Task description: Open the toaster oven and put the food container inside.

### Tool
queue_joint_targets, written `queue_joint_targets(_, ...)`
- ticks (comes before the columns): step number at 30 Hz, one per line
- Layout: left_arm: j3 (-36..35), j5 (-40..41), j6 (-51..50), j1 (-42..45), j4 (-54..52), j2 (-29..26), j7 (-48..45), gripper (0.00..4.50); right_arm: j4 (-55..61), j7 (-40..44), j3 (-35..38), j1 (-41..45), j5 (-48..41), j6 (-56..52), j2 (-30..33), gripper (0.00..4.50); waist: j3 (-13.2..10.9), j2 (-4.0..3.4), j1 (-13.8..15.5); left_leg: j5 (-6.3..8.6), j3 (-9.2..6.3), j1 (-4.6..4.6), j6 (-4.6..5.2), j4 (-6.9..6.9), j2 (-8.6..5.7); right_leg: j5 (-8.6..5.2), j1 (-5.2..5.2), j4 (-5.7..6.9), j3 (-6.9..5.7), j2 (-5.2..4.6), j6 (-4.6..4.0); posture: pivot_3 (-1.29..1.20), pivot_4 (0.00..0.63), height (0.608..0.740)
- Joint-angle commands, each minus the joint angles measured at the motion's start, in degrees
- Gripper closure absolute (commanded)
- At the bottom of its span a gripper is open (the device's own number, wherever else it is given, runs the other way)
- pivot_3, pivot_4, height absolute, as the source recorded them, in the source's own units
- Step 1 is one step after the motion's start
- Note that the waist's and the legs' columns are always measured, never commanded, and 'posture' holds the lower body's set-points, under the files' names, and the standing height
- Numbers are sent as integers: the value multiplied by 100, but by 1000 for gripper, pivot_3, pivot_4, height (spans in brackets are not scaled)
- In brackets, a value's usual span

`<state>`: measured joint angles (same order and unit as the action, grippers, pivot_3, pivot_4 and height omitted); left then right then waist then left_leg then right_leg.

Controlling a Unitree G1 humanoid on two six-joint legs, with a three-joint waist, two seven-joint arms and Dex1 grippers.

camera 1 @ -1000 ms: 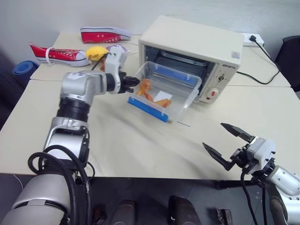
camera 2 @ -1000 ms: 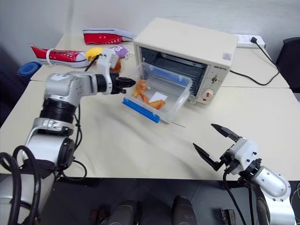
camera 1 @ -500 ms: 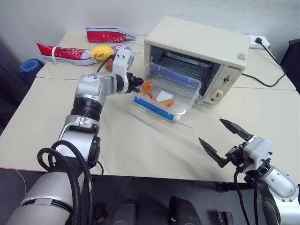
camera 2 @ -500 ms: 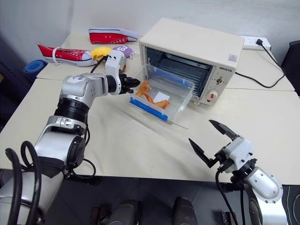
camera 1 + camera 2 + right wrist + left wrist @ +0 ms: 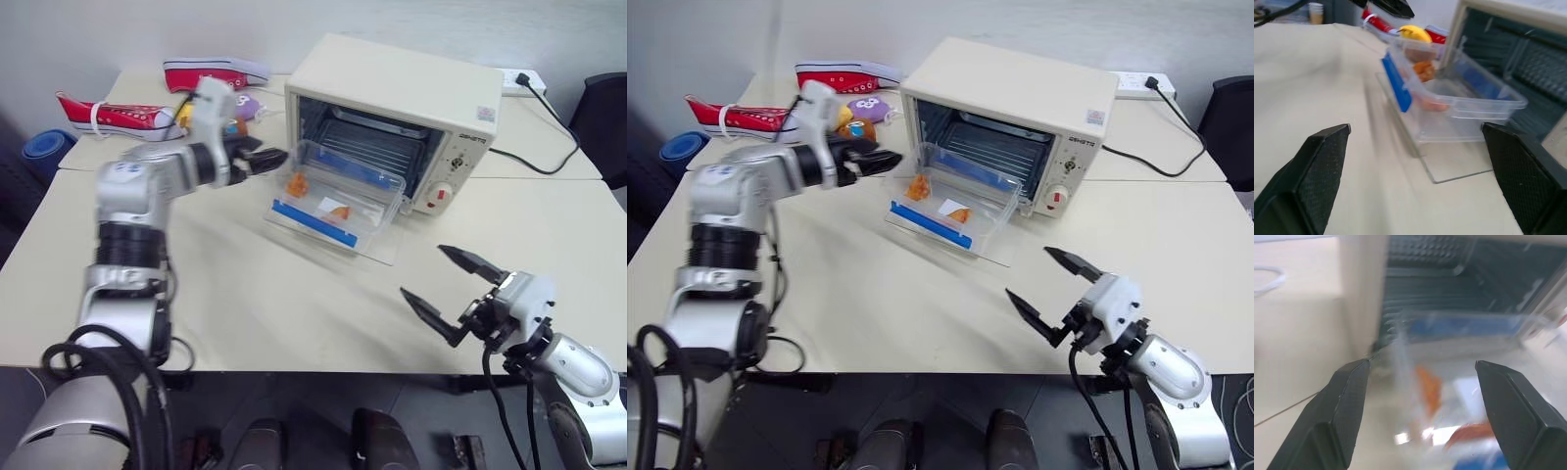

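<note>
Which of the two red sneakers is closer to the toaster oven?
The red sneaker along the table's back edge, just left of the toaster oven; the other red sneaker lies farther left.

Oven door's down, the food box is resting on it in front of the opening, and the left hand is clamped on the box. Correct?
Not quite. The left hand is open and clear of the food box, as the left eye view shows. The rest holds: the oven door is down and the box rests on it, in front of the opening.

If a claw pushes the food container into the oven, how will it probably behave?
The container looks like thin clear plastic holding little food, so probably light. It sits on the open glass door, so it may slide easily. Being low and wide, tipping seems unlikely.
</note>
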<state>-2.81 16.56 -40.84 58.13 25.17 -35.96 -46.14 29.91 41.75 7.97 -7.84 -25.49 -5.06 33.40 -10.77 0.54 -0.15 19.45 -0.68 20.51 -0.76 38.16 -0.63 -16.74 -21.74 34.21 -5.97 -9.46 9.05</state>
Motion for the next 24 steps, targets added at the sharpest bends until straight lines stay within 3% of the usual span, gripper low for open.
queue_joint_targets(1,54,-129,961,-417,124,-492,-888,1208,207,-72,-351,314,41,-548,123,1245,0,0,19,0,0,1,0,3,0,0,0,0,0,0,0,0,150,740)
queue_joint_targets(4,216,-314,2052,-936,465,-630,-1473,2006,-7,-151,-754,731,253,-1070,125,2291,0,0,106,2,-2,2,3,13,-2,1,9,-3,0,-1,-1,0,150,740)
queue_joint_targets(10,275,-300,2944,-1260,744,256,-1583,3915,-1329,-707,-1570,2031,1304,-1199,-438,4415,2,3,185,13,-29,74,11,94,-3,6,-17,14,-24,-1,-7,0,150,740)
queue_joint_targets(12,287,-317,3144,-1218,851,545,-1471,4480,-1733,-854,-1707,2390,1539,-1127,-690,4500,2,3,147,15,-26,78,10,94,-4,6,-26,20,-22,-1,-7,0,150,740)
queue_joint_targets(18,263,-419,3664,-664,1496,1310,-960,4480,-2299,-1190,-1658,3094,1791,-1204,-1172,4500,2,4,77,14,-7,91,8,90,-1,6,-67,52,-19,-1,-7,0,150,740)
queue_joint_targets(24,293,-638,4046,-196,2237,1715,-536,4480,-2890,-1394,-1415,3571,1995,-915,-1159,4500,2,4,-9,14,-3,92,9,86,-1,6,-72,56,-20,-3,-7,0,150,740)
